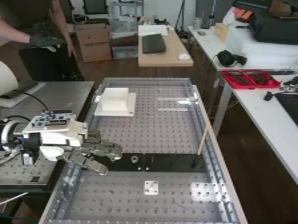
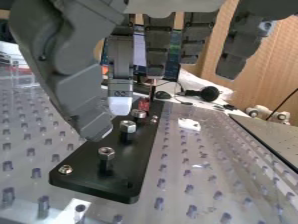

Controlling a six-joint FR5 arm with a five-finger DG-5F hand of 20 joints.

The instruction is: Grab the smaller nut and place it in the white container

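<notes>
Relaxed fingers (image 1: 100, 148) near nuts (image 2: 128, 126), black plate (image 1: 174, 162), perforated bench (image 1: 116, 197), brown floor (image 1: 118, 73) beyond.

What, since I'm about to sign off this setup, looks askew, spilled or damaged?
Nothing stands out: the nuts look level along the black plate, the white container sits upright on the bench, and I see no spill or damage.

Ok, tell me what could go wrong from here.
The nuts stand in a row on the black plate, so the fingers might close on the wrong one or brush a neighbour. The white container sits away from the plate, so a small nut could slip out on the way.
</notes>
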